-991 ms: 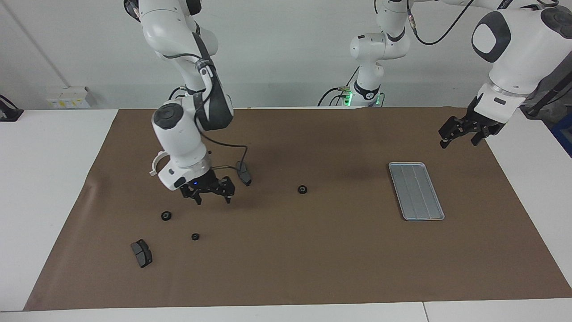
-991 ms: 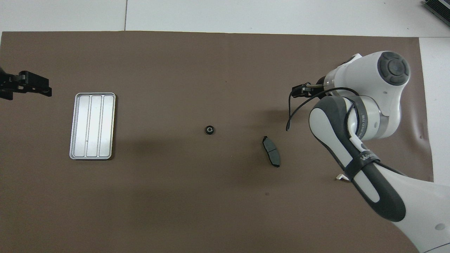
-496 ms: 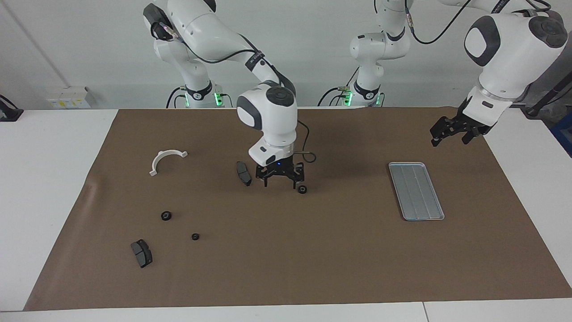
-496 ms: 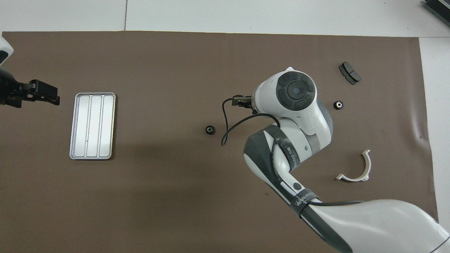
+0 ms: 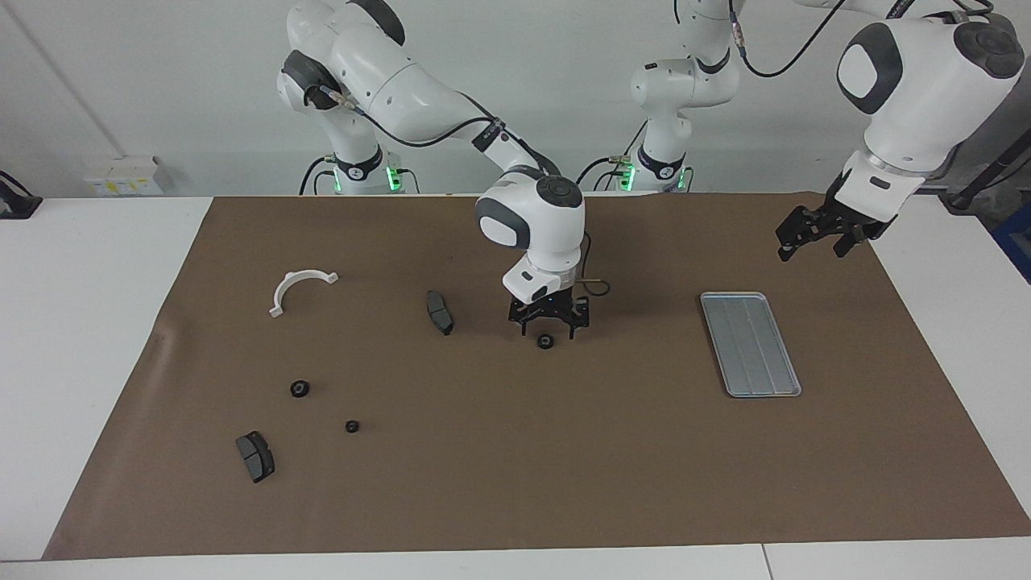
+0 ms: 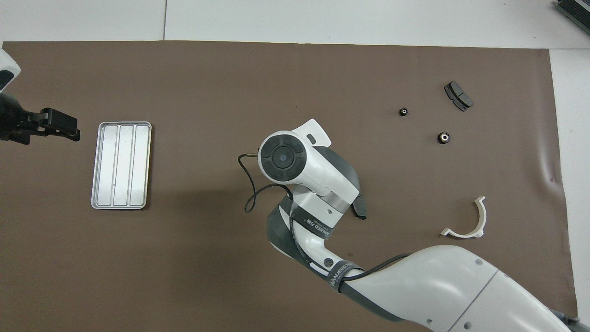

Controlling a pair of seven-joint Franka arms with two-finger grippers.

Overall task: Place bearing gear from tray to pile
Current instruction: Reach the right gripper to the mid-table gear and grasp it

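Observation:
A small black bearing gear (image 5: 545,341) lies on the brown mat mid-table, between the tray and the pile. My right gripper (image 5: 548,329) hangs just over it with its fingers spread, holding nothing. In the overhead view the right arm's wrist (image 6: 282,157) hides the gear. The silver ribbed tray (image 5: 749,342) lies empty toward the left arm's end; it also shows in the overhead view (image 6: 121,165). The pile lies toward the right arm's end: a white half-ring bracket (image 5: 298,288), a dark brake pad (image 5: 439,312) and a second pad (image 5: 255,456). My left gripper (image 5: 809,251) waits open in the air beside the tray.
Two more small black gears (image 5: 300,389) (image 5: 352,426) lie in the pile between the bracket and the second pad. The brown mat (image 5: 515,483) covers most of the white table. The right arm's cable (image 6: 249,193) loops beside its wrist.
My right gripper has swung from over the pile to over the lone gear mid-table, uncovering the bracket and pads. The left gripper has shifted only slightly.

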